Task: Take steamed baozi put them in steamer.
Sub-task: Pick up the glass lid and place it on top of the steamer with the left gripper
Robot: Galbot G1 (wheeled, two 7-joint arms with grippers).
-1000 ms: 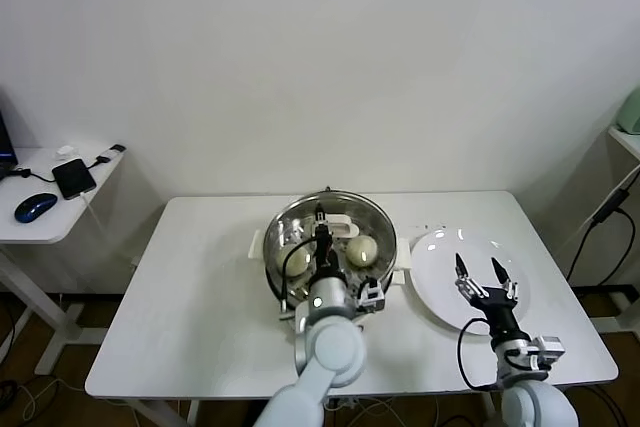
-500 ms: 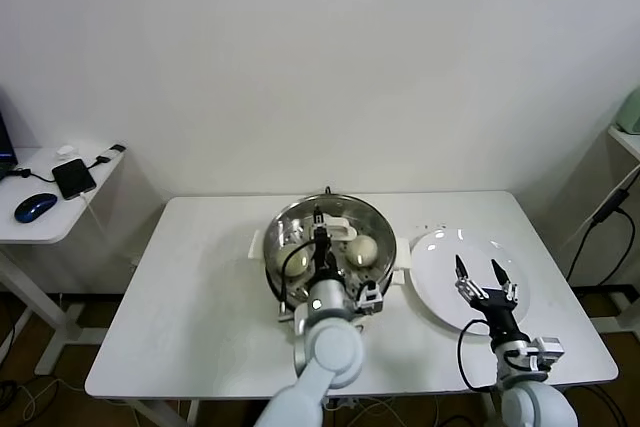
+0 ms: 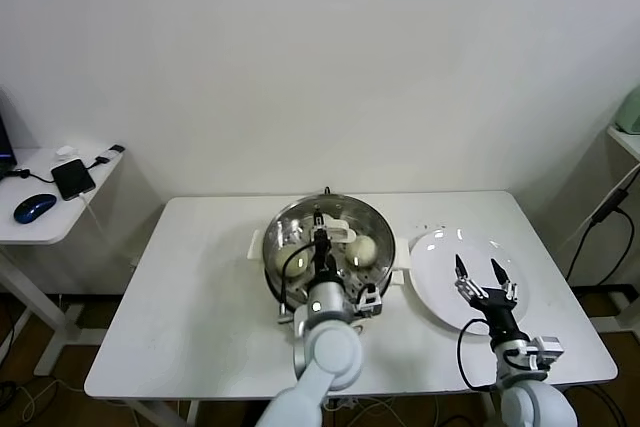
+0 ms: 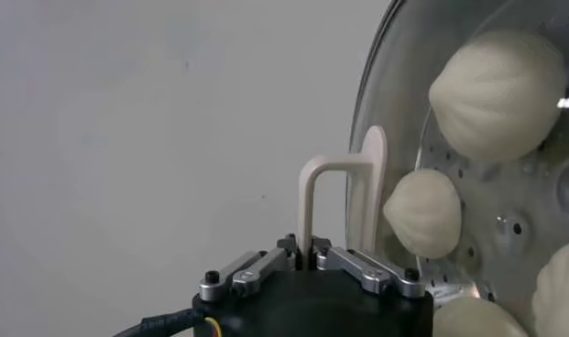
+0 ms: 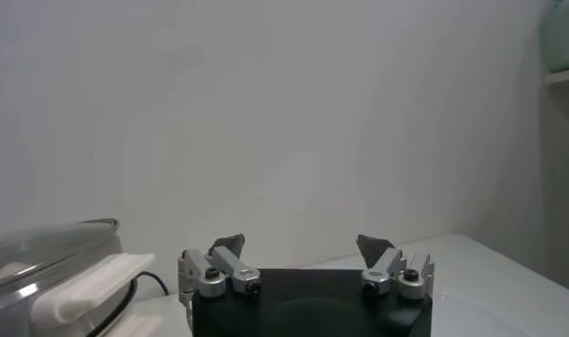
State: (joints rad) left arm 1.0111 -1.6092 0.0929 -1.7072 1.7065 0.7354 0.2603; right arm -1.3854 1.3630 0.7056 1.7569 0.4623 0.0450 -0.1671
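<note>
The steamer (image 3: 272,272) stands mid-table, shiny steel with white side handles. Several cream-white baozi lie inside on its perforated tray; two show in the head view (image 3: 362,247) (image 3: 287,259), and more show in the left wrist view (image 4: 495,92) (image 4: 426,212). My left gripper (image 3: 319,239) is shut on the cream arch handle (image 4: 339,197) of the round glass lid (image 4: 376,101) and holds the lid over the steamer. My right gripper (image 3: 478,272) is open and empty above the white plate (image 3: 440,287); it also shows in the right wrist view (image 5: 302,245).
The white plate at the table's right holds nothing. A side table at the far left carries a phone (image 3: 74,177) and a mouse (image 3: 35,207). The steamer's rim and a white handle (image 5: 101,279) show in the right wrist view.
My left gripper has shifted slightly with the lid, which now looks a little smaller and lower over the steamer. The right arm has not moved.
</note>
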